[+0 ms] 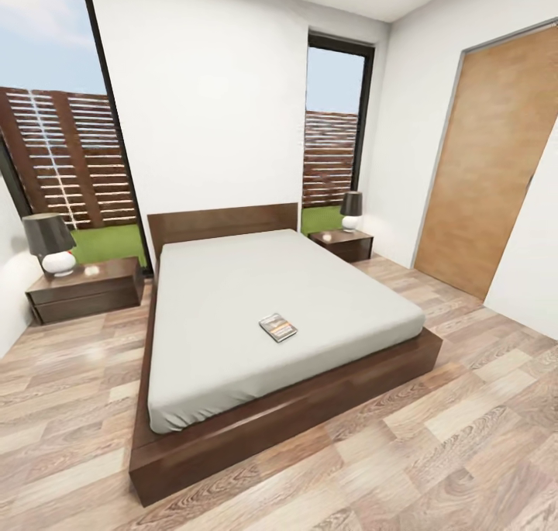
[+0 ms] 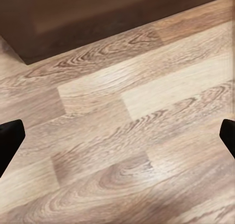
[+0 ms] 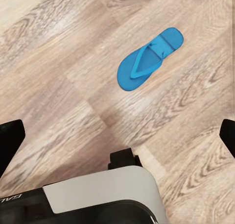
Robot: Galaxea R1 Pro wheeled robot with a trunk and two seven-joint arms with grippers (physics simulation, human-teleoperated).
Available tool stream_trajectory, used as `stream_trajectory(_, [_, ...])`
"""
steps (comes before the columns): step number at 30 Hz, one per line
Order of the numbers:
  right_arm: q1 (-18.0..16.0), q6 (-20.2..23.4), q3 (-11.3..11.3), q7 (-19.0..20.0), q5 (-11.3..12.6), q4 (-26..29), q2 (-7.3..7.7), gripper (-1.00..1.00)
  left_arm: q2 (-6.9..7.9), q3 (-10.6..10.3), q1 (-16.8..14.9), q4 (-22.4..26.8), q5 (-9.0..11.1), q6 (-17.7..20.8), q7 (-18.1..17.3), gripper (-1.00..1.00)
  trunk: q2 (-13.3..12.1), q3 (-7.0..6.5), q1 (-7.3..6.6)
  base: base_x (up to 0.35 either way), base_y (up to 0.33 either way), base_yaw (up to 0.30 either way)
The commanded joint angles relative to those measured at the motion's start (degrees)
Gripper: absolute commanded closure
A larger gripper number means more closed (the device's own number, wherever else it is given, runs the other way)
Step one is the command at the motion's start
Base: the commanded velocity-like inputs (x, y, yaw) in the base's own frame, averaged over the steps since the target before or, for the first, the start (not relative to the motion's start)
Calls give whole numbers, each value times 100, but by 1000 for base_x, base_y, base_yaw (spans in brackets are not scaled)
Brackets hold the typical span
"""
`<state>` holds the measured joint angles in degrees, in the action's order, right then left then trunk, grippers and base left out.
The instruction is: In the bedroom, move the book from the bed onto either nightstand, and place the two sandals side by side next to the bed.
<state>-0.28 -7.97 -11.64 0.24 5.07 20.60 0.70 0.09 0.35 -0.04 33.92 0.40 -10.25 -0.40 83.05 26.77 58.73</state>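
Note:
The book, a small dark paperback, lies flat on the pale mattress of the bed, toward its foot end. A nightstand stands left of the headboard and a second nightstand stands right of it. One blue sandal lies on the wood floor in the right wrist view, apart from my right gripper, which is open with nothing between its fingers. My left gripper is open over bare floor, near a dark wooden edge.
Each nightstand carries a lamp with a dark shade. A wooden door is in the right wall. Tall windows flank the headboard. Part of my white and black base shows in the right wrist view.

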Motion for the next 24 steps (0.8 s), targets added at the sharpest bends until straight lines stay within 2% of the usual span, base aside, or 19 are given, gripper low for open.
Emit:
stream_trajectory(1, [-1, -20, 4, 3, 53, -3, 0, -100, 0, 4, 0, 1, 4, -13, -4, -100, 3, 5, 0, 0, 0, -143])
stream_trajectory(24, [1, -20, 4, 3, 49, -3, -6, -100, 0, 3, 2, 2, 4, -21, -4, -100, 3, 5, 0, 0, 0, -139])
